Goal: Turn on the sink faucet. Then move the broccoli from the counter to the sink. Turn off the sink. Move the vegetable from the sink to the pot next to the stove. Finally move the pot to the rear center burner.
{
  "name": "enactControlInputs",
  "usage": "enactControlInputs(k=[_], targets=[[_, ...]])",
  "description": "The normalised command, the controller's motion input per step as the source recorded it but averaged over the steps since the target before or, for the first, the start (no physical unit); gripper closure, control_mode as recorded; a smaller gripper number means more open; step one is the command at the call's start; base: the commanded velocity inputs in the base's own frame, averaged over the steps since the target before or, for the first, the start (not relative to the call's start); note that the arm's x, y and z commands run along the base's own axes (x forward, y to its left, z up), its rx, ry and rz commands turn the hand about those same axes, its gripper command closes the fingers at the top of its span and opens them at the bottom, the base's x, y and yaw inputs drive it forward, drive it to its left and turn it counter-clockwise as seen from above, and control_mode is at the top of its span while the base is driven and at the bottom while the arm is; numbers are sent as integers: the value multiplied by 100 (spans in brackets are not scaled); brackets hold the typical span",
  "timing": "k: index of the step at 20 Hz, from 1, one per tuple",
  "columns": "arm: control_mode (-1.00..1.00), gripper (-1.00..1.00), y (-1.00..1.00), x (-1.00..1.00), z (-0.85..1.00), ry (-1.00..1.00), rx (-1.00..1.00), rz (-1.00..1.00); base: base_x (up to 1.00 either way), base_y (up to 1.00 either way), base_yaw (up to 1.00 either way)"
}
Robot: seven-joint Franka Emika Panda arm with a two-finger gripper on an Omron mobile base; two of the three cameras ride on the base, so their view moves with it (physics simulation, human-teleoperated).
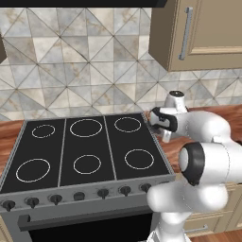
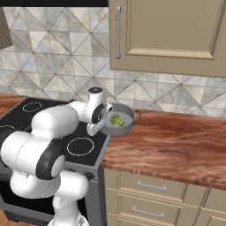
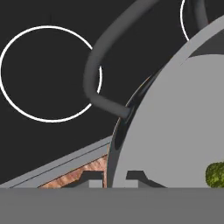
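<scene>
One pot (image 2: 124,126) held up over stove's right edge, broccoli (image 2: 116,119) inside; hand (image 3: 114,177) clamped on pot rim.

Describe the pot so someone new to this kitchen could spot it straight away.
Start at the black stove and look at its right rear edge, where it meets the reddish wooden counter. There, below the beige wall cabinet, is the pot, held up: a shallow round grey pan with loop handles, and the gripper shut on its rim. It holds the green broccoli.
</scene>
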Motion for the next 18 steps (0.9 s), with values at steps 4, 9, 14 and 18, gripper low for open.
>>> enactControlInputs(k=[4, 9, 14, 18], targets=[[-100, 100, 100, -2, 9, 0, 0, 32, 0, 0, 0], [-100, 100, 100, 1, 16, 0, 0, 32, 0, 0, 0], [-100, 100, 90, 15, 20, 0, 0, 32, 0, 0, 0], [-100, 100, 68, 44, 9, 0, 0, 31, 0, 0, 0]])
